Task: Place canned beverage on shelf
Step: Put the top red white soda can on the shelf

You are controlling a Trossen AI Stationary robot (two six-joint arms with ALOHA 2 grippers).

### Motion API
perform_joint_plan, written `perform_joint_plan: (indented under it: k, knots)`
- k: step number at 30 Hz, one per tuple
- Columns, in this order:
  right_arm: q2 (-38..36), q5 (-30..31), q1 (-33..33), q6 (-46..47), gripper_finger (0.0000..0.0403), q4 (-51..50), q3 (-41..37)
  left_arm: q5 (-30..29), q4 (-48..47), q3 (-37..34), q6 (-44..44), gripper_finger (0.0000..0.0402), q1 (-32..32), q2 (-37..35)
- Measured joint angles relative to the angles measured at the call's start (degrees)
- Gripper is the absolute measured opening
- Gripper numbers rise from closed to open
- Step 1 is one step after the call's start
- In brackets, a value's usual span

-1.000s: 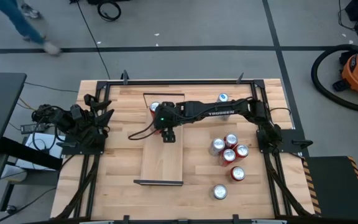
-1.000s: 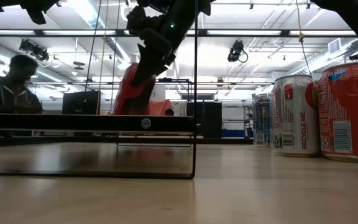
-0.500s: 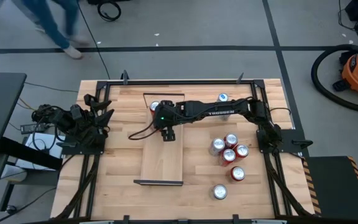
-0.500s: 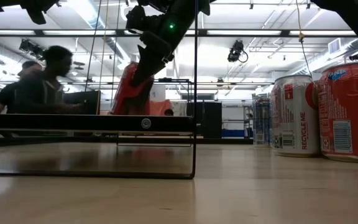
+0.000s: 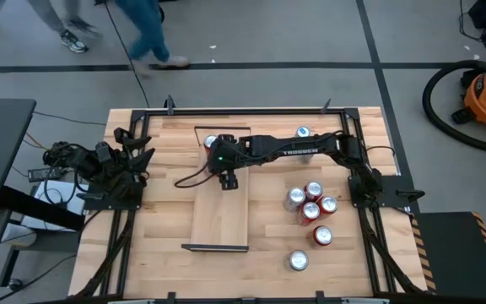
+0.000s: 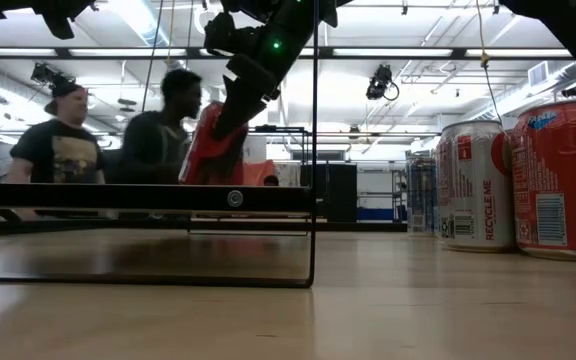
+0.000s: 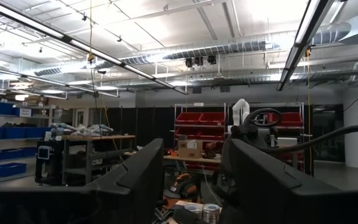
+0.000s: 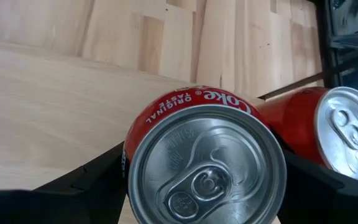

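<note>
My right pincer [image 8: 204, 180] grips a red can [image 8: 207, 165] over the shelf's [image 5: 220, 218] far end, beside another can [image 8: 340, 134], probably not yet set down; my left pincer [image 7: 191, 180] waits part-open at the tabletop's [image 5: 167, 253] left edge

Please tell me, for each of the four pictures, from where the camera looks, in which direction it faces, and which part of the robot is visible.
High: above, straight down on the light-wood shelf; both arms.
Low: table height, level; right gripper holding a red can.
Left wrist: faces the room; left gripper.
Right wrist: looks down on the silver-topped red can between its fingers.
Shared: that can.
</note>
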Motion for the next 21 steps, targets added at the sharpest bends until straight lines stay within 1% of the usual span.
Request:
perform_joint_plan:
  k: [4, 8, 13, 21]
  knots:
    - [0.0, -0.7, 0.2, -1.2, 0.0325, 0.0, 0.0, 0.0, 0.0, 0.0, 0.0, 0.0194, 0.0, 0.0]
    - [0.0, -4.0, 0.1, -1.3, 0.0325, -0.9, 0.0, 0.0, 0.0, 0.0, 0.0, 0.0194, 0.0, 0.0]
    - [0.0, -4.6, -0.1, -1.3, 0.0326, -2.4, 0.0, 0.0, 0.0, 0.0, 0.0, 0.0194, 0.0, 0.0]
    - [0.0, -4.8, -0.3, -1.1, 0.035, -2.3, 0.0, 0.0, 0.0, 0.0, 0.0, 0.0194, 0.0, 0.0]
